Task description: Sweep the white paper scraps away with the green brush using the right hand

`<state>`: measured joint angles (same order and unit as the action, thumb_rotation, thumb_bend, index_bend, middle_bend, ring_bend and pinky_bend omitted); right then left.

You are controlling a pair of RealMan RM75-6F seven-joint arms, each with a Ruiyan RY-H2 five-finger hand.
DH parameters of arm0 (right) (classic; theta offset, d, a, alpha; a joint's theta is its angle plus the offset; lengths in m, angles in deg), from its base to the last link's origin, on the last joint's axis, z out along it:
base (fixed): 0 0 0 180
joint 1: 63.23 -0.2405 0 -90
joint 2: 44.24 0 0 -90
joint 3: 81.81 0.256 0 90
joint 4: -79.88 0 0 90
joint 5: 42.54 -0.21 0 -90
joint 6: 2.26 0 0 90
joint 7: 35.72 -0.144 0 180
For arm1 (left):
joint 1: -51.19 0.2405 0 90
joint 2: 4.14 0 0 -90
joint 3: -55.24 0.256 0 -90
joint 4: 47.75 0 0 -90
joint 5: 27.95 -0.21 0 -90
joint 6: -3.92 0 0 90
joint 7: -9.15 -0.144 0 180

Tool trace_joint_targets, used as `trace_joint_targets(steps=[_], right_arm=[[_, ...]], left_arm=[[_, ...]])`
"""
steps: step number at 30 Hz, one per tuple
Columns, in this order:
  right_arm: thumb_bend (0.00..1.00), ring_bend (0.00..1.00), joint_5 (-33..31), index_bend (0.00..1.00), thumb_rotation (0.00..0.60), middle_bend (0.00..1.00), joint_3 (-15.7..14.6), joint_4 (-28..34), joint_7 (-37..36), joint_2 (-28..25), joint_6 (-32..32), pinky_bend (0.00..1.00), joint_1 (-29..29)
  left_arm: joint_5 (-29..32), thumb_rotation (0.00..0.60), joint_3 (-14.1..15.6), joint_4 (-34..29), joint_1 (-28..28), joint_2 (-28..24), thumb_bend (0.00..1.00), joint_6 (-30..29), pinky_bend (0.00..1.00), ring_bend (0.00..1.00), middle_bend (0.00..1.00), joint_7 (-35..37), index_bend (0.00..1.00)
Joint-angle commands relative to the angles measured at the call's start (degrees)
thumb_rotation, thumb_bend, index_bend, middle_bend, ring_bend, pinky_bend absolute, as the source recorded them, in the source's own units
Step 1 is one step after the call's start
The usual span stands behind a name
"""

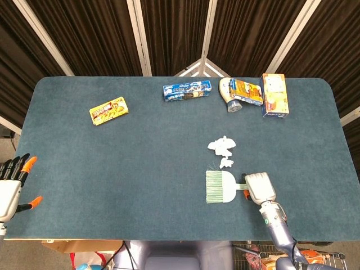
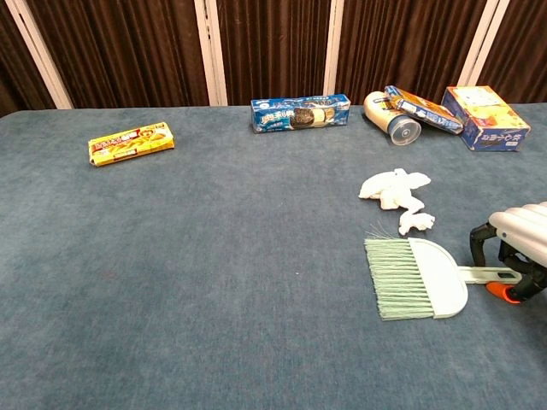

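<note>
The green brush [image 1: 220,187] lies flat on the blue desk [image 1: 140,169], bristles pointing left, its thin handle running right toward the right robot hand [image 1: 257,187]; in the chest view that robot hand [image 2: 515,248] sits over the handle's end with dark fingers curled down on either side of it, though I cannot tell whether they actually clamp it. The white paper scraps [image 1: 222,148] lie just behind the brush, the nearest small scrap [image 2: 416,223] almost touching its back edge. The left robot hand [image 1: 12,183] rests at the desk's left edge, fingers apart, holding nothing. Along the far side lie a yellow snack pack [image 1: 109,110], a blue biscuit pack [image 1: 183,90], a tipped can [image 1: 229,93] and an orange box [image 1: 274,95].
</note>
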<state>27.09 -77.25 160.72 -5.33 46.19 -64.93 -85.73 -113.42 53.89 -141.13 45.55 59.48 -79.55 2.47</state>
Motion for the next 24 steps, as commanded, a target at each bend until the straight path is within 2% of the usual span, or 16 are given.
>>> trace_joint_targets(steps=[1,13,24], right_arm=[[0.48,0.99,0.24,0.74,0.600,0.93,-0.05,0.49,-0.20,-0.39,-0.19,0.98,-0.06],[0.53,0.99,0.98,0.77,0.600,0.93,2.31,7.20,2.78,-6.01,-1.95,0.98,-1.77],[0.59,0.99,-3.82,0.79,0.600,0.93,5.68,14.30,9.04,-11.04,-1.97,0.98,-4.48]], left_arm=[[0.01,0.600,-0.01,-0.01,0.01,-0.02,0.00,-0.02,0.00,0.00,0.00,-0.01,0.00],[0.18,0.600,-0.03,-0.15,-0.01,-0.08,0.00,0.10,0.00,0.00,0.00,-0.02,0.00],[0.38,0.600,-0.05,-0.35,-0.01,-0.16,0.00,0.20,0.00,0.00,0.00,-0.18,0.00]])
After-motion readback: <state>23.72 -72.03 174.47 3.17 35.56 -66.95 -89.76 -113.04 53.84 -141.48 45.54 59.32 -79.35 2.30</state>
